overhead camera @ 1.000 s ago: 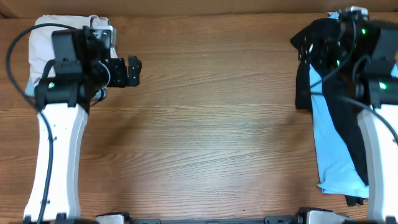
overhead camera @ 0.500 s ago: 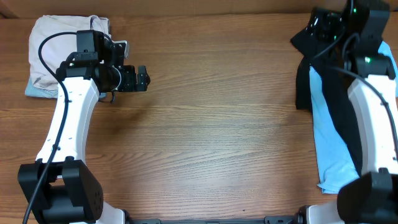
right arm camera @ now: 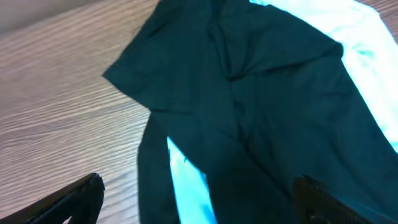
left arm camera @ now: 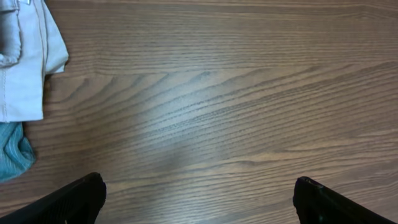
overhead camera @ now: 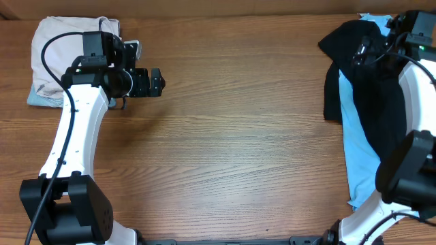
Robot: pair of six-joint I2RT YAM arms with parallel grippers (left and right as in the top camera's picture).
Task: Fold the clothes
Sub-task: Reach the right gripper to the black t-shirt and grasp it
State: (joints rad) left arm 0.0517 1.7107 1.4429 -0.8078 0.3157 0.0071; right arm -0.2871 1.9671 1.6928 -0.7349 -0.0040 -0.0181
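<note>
Black garment (overhead camera: 368, 68), limp and light, draped over a pale blue garment (overhead camera: 364, 170) at the counter's (overhead camera: 238, 150) right edge.
It will likely sag and slide, so a corner or hem is the best pinch. The right jaws hang above it, spread wide and empty, like the left jaws beside the folded beige pile (overhead camera: 58, 54). Since half a second ago the right arm has swung outward, uncovering the garment's top.

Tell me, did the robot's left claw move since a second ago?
Yes. The black two-finger left gripper slid a little toward the middle of the brown wooden table, away from the folded white cloth pile in the top-left corner.
</note>
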